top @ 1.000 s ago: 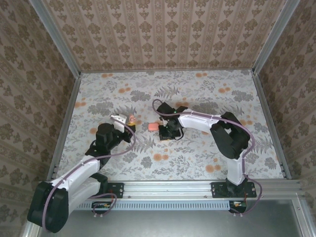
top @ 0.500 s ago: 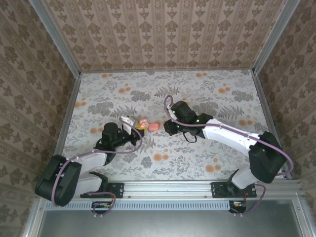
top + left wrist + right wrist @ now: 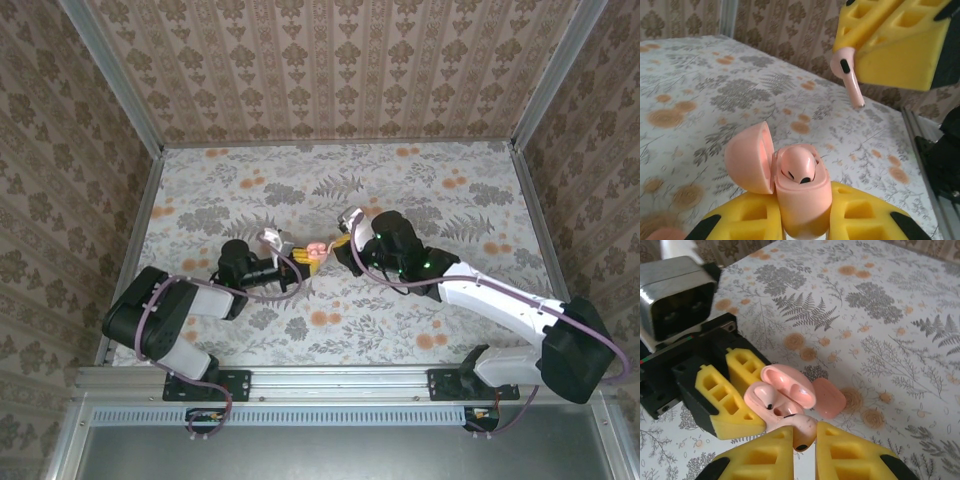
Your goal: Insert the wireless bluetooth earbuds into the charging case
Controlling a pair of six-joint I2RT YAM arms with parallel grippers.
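Worktop (image 3: 430,200): floral-printed surface across the middle of the top view.
My left end effector (image 3: 802,212): bottom centre of the left wrist view, its yellow fingers clamped on the charging case (image 3: 802,195).
My right end effector (image 3: 806,432): bottom centre of the right wrist view, its yellow fingers pinched on the second earbud (image 3: 801,426). In the top view it faces my left one at mid-frame, near it.
Charging case: salmon pink and upright, with its lid swung open to the left in the left wrist view.
First earbud (image 3: 799,167): seated in the open case, rounded head showing.
Second earbud: upper right of the left wrist view, stem hanging down at a tilt, apart from the case.
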